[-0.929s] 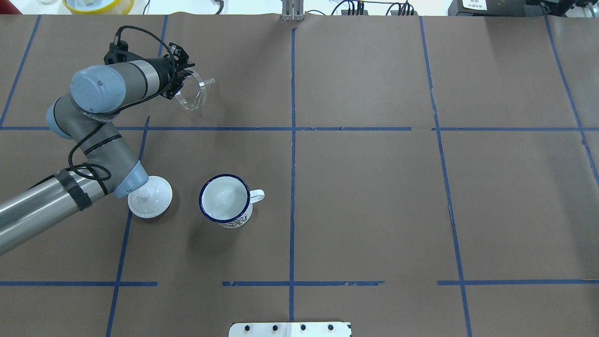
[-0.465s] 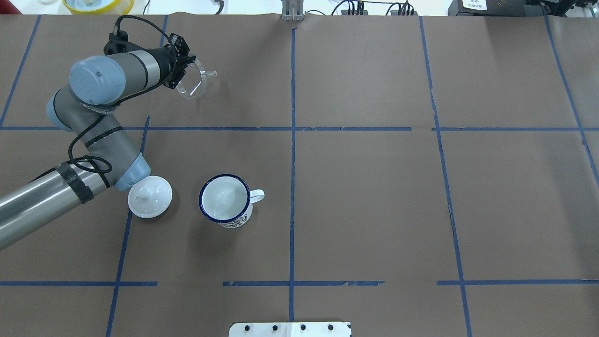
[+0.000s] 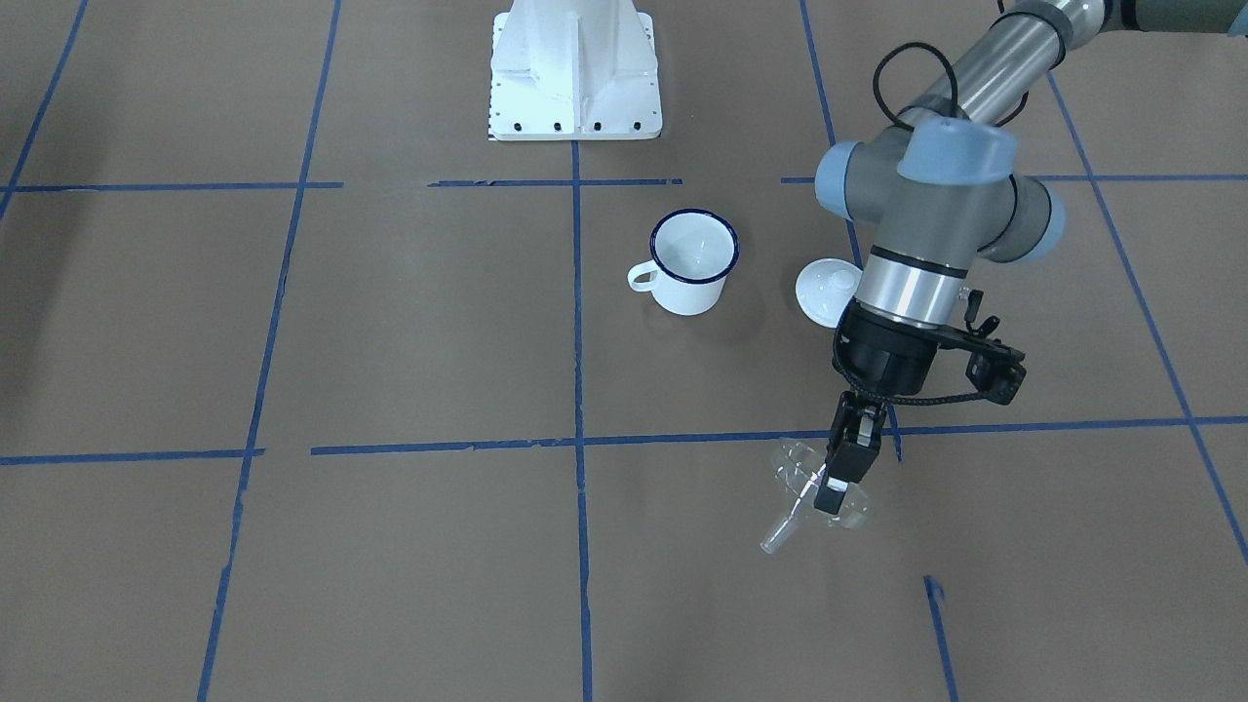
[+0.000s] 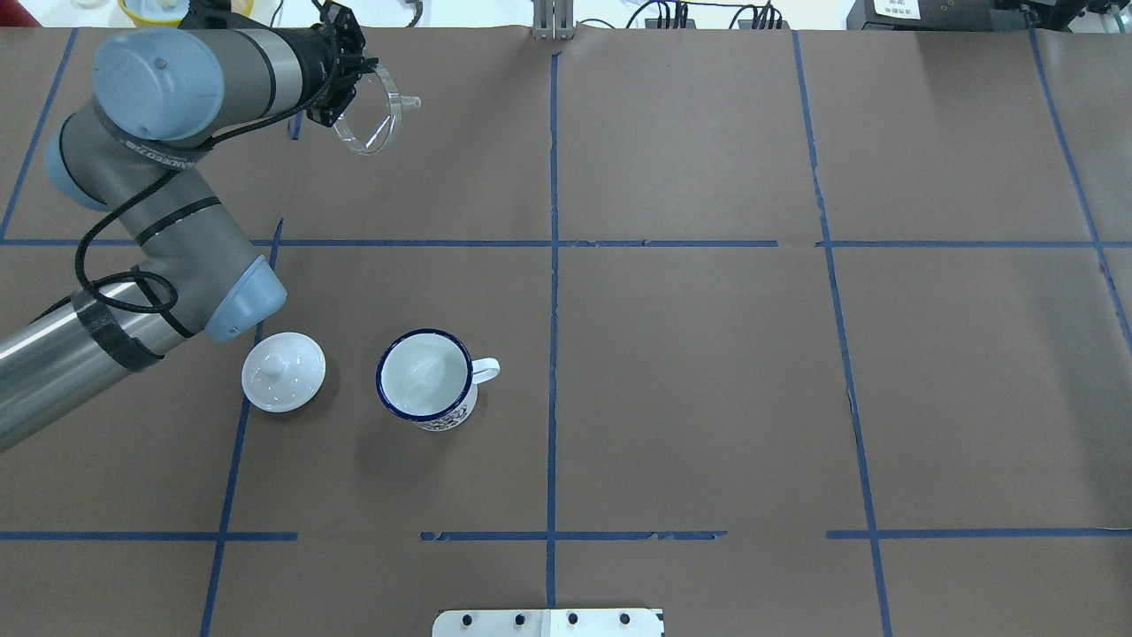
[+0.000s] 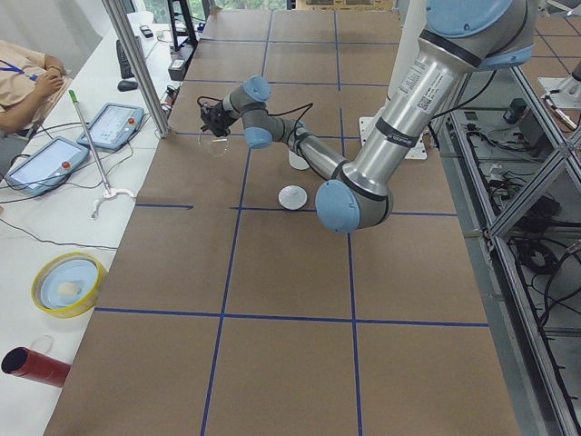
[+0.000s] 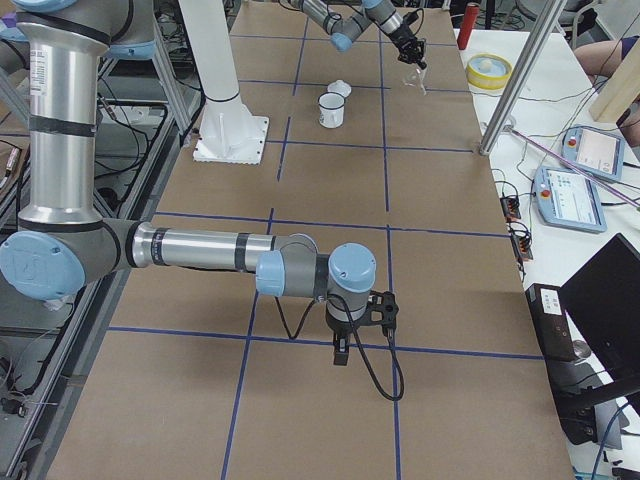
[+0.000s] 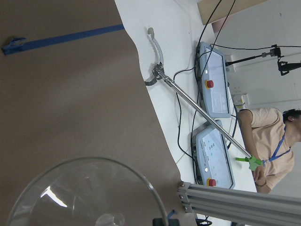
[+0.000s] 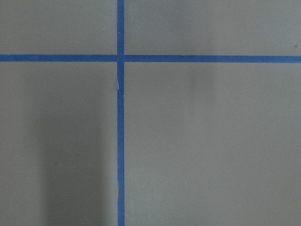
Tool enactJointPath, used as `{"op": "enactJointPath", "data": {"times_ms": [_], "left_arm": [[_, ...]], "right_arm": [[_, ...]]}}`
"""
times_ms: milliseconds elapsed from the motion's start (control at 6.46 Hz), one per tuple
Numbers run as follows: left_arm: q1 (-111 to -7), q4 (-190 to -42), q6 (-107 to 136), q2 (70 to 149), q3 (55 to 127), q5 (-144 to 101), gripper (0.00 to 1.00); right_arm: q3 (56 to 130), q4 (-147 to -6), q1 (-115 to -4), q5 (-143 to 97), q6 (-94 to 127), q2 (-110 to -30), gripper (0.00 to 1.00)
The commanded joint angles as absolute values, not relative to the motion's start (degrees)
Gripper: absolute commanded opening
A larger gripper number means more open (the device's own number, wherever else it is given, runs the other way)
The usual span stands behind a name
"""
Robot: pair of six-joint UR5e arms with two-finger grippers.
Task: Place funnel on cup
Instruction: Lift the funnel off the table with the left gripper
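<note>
The clear plastic funnel hangs in the air at the far left of the table, tilted on its side with its spout pointing right. My left gripper is shut on its rim; the front-facing view shows the gripper and the funnel too. The funnel's rim fills the bottom of the left wrist view. The white mug with a dark blue rim stands upright and empty, well nearer the robot than the funnel, handle to the right. My right gripper shows only in the exterior right view; it is open and empty.
A white domed lid with a knob lies just left of the mug, close to my left arm's elbow. The table's far edge runs just beyond the funnel, with a yellow bowl and operator consoles past it.
My left gripper has lifted the funnel higher above the table, and the arm's elbow has moved off the lid. The mug and the lid have not moved.
</note>
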State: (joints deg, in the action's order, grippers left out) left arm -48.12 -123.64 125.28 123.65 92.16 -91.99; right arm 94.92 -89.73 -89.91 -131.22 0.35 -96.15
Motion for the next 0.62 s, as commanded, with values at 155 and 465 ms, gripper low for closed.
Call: {"op": "enactJointPath", "data": {"times_ms": [155,465], "left_arm": [[-44.6,-84.4,120.9,126.8,111.1,-99.0,0.0],[-34.3,-66.0,120.9,131.7,111.8,-100.5,0.0]], "right_arm": [[94.9,-89.7,-89.9,-131.2,0.4,-96.2,1.0],[94.9,-89.7,-89.9,-131.2,0.4,-96.2,1.0]]}}
